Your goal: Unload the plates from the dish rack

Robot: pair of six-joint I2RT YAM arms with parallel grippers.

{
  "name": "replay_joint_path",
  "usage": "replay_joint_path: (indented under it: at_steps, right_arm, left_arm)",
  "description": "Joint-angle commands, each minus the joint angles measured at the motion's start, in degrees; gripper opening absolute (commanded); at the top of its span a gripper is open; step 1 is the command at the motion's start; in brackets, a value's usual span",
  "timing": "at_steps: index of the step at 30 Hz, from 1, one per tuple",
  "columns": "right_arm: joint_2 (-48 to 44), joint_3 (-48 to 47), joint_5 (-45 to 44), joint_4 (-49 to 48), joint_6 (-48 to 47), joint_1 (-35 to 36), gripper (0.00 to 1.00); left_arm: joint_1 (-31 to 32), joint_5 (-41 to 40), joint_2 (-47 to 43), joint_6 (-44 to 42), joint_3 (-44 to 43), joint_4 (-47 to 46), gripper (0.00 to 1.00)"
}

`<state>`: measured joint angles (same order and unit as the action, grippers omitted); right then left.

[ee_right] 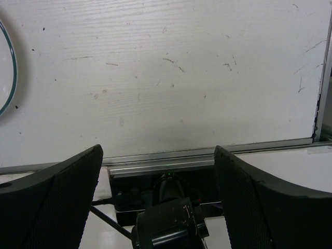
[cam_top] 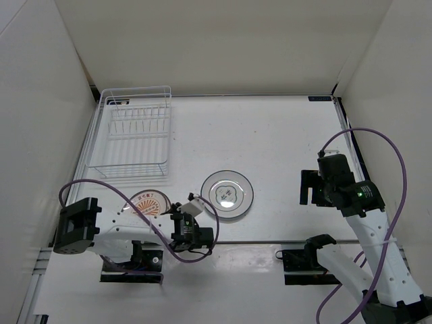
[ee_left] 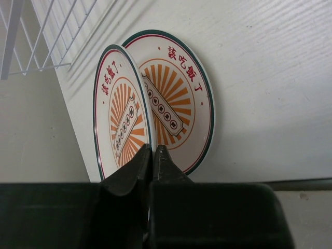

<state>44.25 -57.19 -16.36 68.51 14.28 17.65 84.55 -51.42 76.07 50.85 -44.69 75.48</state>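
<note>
The orange-brown plate point(ee_left: 122, 119) is found outside the dish rack point(cam_top: 133, 138), just beyond the rack's near edge, at the left of the table point(cam_top: 283, 135). In the left wrist view its rim is seen running down into the slit between the fingers point(ee_left: 132, 174) of the left gripper point(ee_left: 152, 155). These fingers are drawn in to a thin gap and the rim is pinched there. The plate is tilted so that its rayed face is turned to the left of that view. A second patterned face point(ee_left: 181, 104) of the same design is seen just behind it, lying flat on the table and partly covered by the held plate. Whether this is another plate or a reflection cannot be settled from this view. Rack wires are noted at the upper left of the same view, apart from both discs. The white plate point(cam_top: 228, 194) with the grey ring is recorded flat on the table, to the right of the left gripper and well apart from the rack. The right gripper point(ee_right: 158, 150) is held over bare table towards the right side, apart from the plates. Its fingers point(ee_right: 57, 197) are spread wide, and nothing is held or touched between them. Only a sliver of the white plate's rim is caught at the left edge of the right wrist view.
</note>
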Motion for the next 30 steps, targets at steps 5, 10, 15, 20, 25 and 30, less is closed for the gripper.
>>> replay_joint_path:
  at_steps: [5,10,15,20,25,30]
  right_arm:
    - [0.0,0.7,-0.3,-1.5,-0.7,0.4,0.89]
    - [0.0,0.7,-0.5,-1.4,-0.7,0.5,0.89]
    - [-0.3,0.6,-0.5,-1.4,-0.7,0.6,0.89]
    - [-0.4,0.7,-0.5,-1.4,-0.6,0.7,0.89]
    - [-0.3,0.6,-0.6,-1.4,-0.7,0.5,0.89]
    - [-0.7,0.6,-0.6,-1.5,-0.5,0.6,0.89]
  left_arm:
    - [0.3,-6.8,0.8,3.3,1.5,-2.8,0.25]
    - [-0.2,-6.9,2.4,5.0,3.5,-3.5,0.5]
    - [-0.5,-7.6,3.6,10.0,2.0,0.9,0.77]
    - [-0.4,-8.3,2.9,14.9,-3.8,11.0,1.0]
    - [-1.2,-1.8,-5.5,0.7,-6.6,3.7,1.0]
    - [-5.9,10.3,-22.2,-12.2,5.0,-19.2,1.0]
